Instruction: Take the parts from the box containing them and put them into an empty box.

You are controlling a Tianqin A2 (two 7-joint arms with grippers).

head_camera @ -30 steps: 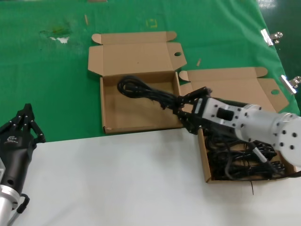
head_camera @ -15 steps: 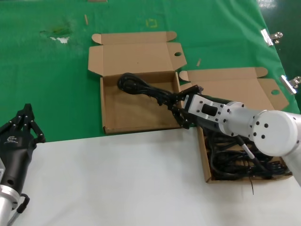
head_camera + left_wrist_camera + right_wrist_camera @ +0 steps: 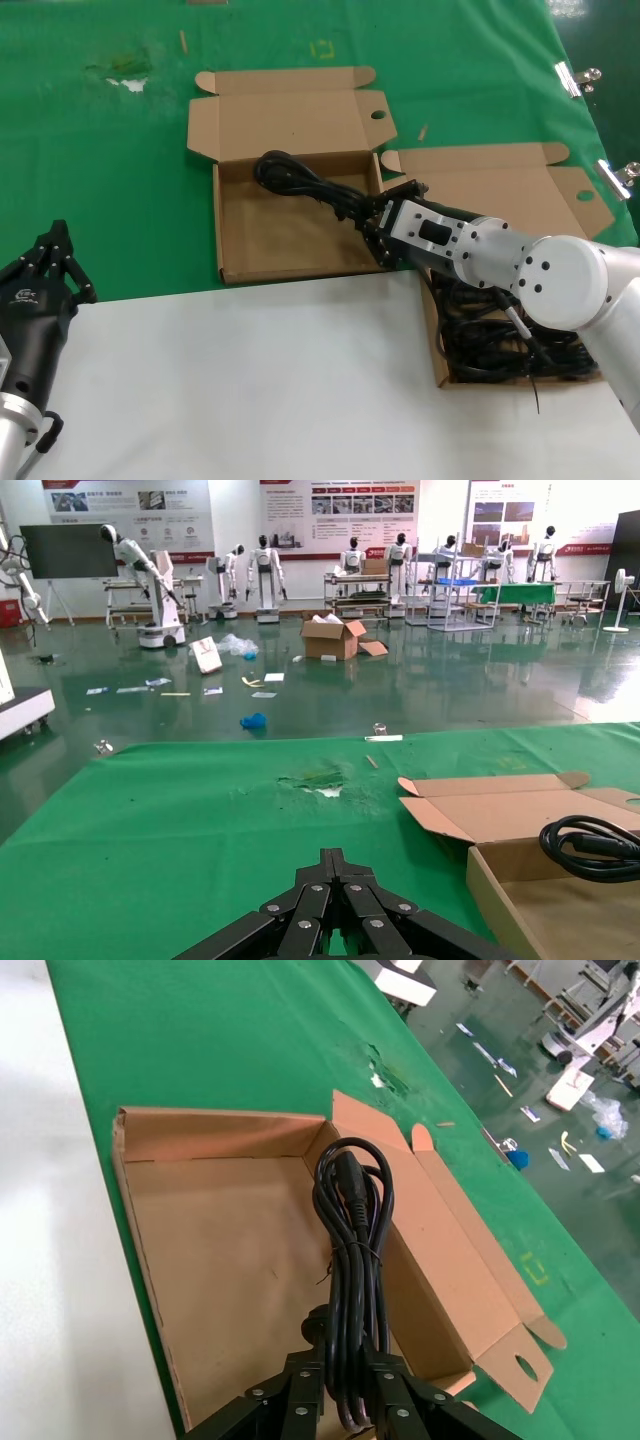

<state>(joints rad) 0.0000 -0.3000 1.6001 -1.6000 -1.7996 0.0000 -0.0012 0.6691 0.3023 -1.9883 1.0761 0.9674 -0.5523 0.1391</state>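
My right gripper [image 3: 373, 226] is shut on a black bundled power cable [image 3: 300, 178] and holds it over the open empty box [image 3: 232, 273], whose lid has a round hole [image 3: 378, 114]. The bundle reaches from the box's right wall toward its far left corner. In the right wrist view the cable [image 3: 355, 1210] runs out between the closed fingers [image 3: 300, 1392] above the box floor [image 3: 220, 1250]. The box with the parts [image 3: 437, 352] lies to the right under my right arm, with several tangled cables [image 3: 500, 345] in it. My left gripper [image 3: 57, 248] is shut and parked at the lower left.
Green cloth [image 3: 100, 180] covers the far table and a white surface [image 3: 250, 380] covers the near part. Metal clips [image 3: 575, 78] sit at the cloth's right edge. The left wrist view shows the empty box [image 3: 500, 820] and the cable's end [image 3: 590, 845] ahead of the left gripper [image 3: 336, 858].
My right gripper has moved left and slightly away with the cable bundle, carrying it farther over the empty box. The left arm has not moved.
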